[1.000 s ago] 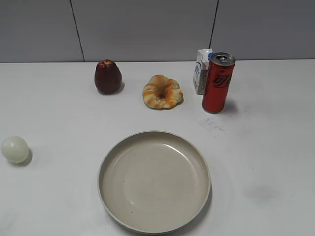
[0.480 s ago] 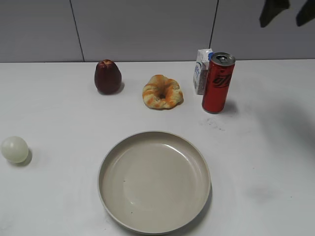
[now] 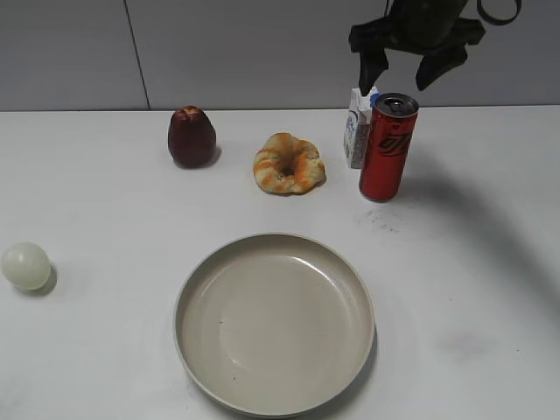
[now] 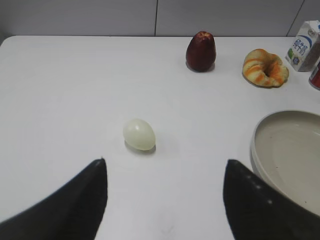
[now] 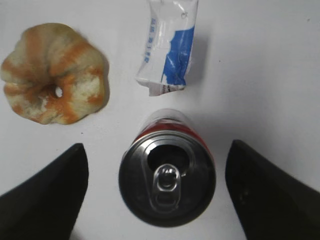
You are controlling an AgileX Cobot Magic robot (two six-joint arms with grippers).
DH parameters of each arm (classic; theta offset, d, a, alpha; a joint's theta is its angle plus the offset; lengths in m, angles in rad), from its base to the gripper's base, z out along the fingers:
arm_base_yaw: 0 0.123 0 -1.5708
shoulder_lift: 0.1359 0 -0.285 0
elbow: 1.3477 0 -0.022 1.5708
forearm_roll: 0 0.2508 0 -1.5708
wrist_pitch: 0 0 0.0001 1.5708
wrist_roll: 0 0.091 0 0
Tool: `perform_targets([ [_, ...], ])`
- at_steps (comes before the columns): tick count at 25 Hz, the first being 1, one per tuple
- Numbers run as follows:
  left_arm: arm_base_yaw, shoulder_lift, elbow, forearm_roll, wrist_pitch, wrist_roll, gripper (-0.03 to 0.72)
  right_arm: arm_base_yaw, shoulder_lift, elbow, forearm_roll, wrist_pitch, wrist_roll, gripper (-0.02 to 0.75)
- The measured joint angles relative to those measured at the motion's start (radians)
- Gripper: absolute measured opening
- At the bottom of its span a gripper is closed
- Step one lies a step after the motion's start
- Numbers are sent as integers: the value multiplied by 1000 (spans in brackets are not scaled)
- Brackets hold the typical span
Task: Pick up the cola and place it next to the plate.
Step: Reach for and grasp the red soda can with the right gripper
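Directly above the cola (image 3: 388, 147), the right gripper (image 3: 407, 68) is hovering with jaws spread wide. The upright can is standing near the table's far edge, its top centred between them. A carton (image 3: 356, 127) is crowding the can's rear; bare table is lying open right of the plate (image 3: 274, 322).

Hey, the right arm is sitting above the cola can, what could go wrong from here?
The carton stands close behind the cola, so a descending finger of the right gripper might clip and topple it. The can is tall and slim; an off-centre closing of the open jaws could tip it toward the pastry or the plate.
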Motion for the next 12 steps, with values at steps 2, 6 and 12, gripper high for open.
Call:
perform_targets([
  [2, 0, 0, 0, 0, 0, 0, 552, 0, 24, 0, -23, 3, 16, 652],
  [6, 0, 0, 0, 0, 0, 0, 552, 0, 65, -1, -44, 5, 32, 652],
  [12, 0, 0, 0, 0, 0, 0, 552, 0, 90, -1, -12, 26, 34, 608],
])
